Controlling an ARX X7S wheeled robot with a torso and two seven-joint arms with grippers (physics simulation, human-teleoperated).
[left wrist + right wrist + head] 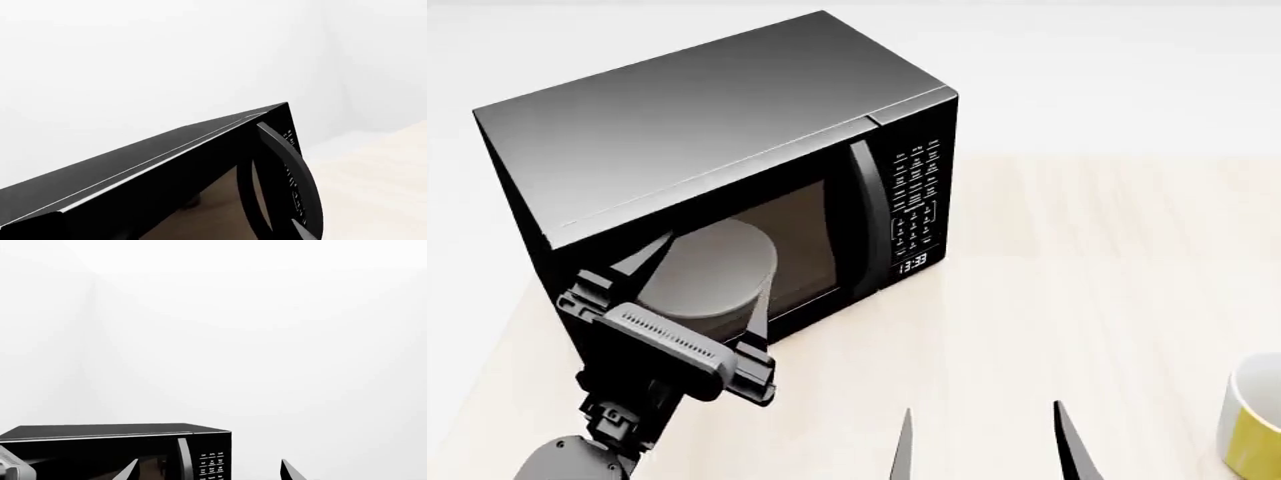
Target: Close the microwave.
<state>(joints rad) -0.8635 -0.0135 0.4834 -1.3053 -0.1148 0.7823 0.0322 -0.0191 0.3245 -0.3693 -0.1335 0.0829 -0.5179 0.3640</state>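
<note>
The right hand (981, 445) is showing nearest the head camera, at the lower edge of its view: two dark pointed fingertips (1074, 445) are standing well apart over the pale bench (1068, 270), holding nothing. In the right wrist view the same hand (210, 471) is pointing toward the microwave (120, 447), its two tips framing the keypad side of the box.

The left hand (667, 300) is sitting just behind that, at the lower left of the head view, raised in front of the microwave's door (747, 265). Its fingers are spreading wide, one tip (641, 262) lying over the door window and the other (757, 310) reaching toward the door's lower part; whether either is touching the glass cannot be told.

The microwave (734, 150) is standing on the bench at the upper left of the head view, turned at an angle, with its handle (865, 215) and white-lettered keypad (914, 205) facing the robot. The white turntable plate (714, 275) is showing through the window. In the left wrist view the microwave (133, 170) is filling the lower part, its curved handle (293, 185) beside the keypad. How far the door is standing from its frame cannot be told.

A yellow mug (1254, 420) is sitting at the right edge of the bench, well apart from the microwave.
</note>
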